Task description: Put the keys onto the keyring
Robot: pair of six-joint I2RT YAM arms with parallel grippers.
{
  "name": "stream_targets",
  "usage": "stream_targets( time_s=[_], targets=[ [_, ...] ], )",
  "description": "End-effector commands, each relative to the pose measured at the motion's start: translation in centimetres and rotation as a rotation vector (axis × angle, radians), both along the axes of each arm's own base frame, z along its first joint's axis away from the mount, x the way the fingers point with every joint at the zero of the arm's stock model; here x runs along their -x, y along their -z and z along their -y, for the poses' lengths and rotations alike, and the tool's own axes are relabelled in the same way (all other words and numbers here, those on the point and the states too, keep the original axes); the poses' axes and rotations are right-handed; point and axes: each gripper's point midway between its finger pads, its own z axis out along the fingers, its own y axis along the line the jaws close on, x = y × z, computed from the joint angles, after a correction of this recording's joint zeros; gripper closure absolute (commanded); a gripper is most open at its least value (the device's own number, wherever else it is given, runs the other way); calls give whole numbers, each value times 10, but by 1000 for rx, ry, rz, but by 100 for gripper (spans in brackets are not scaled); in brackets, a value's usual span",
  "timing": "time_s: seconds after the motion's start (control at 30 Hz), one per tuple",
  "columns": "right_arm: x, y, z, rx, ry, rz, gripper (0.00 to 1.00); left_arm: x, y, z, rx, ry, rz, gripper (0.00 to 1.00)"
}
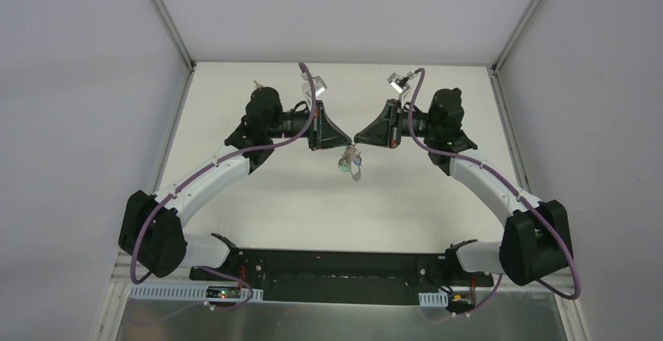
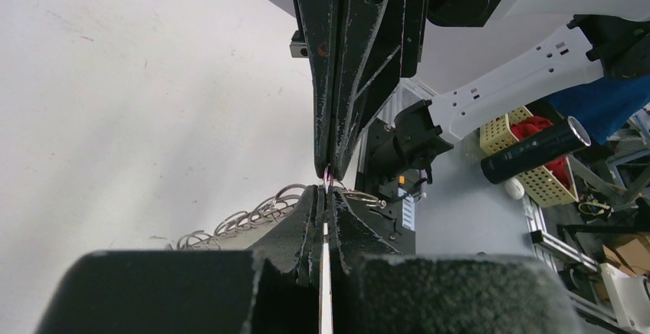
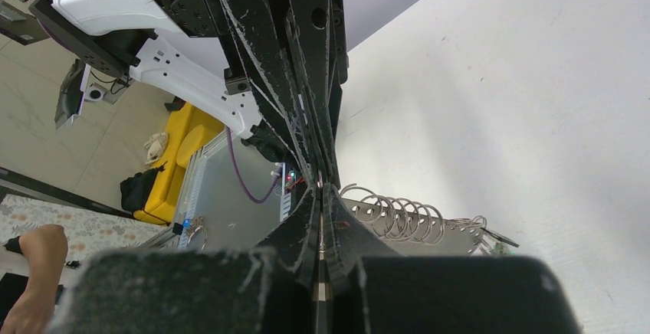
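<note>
Two grippers are meeting tip to tip above the middle of the table [image 1: 313,208]. The left gripper [image 1: 347,140] and right gripper [image 1: 360,136] are each squeezing their jaws fully together, seemingly on the wire of the keyring [image 1: 356,167] (the tips are hiding the exact hold). It is hanging just beneath them, clear of the surface, keys [image 1: 345,166] dangling, which is leaving the loop free for threading.

Keys [image 1: 345,166] tiny and indistinct; keyring [image 3: 398,217] partly behind right pincer [image 3: 323,192].

The left tool [image 1: 349,140] and right tool [image 1: 358,137] are black, the keyring [image 1: 356,166] silver, the table [image 1: 274,200] cream-white.
</note>
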Motion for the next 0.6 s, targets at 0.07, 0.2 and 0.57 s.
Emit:
stream_targets(
  time_s=[0.07,0.2,0.57],
  targets=[
    [1,-9,0,-27,-15,70,99,5,-17,-4,-16,20,88,100],
    [1,-3,2,11,-12,106,87,6,-7,-12,-99,7,151,100],
    [5,9,10,92,-18,239,66,14,0,-28,-272,25,302,100]
  ],
)
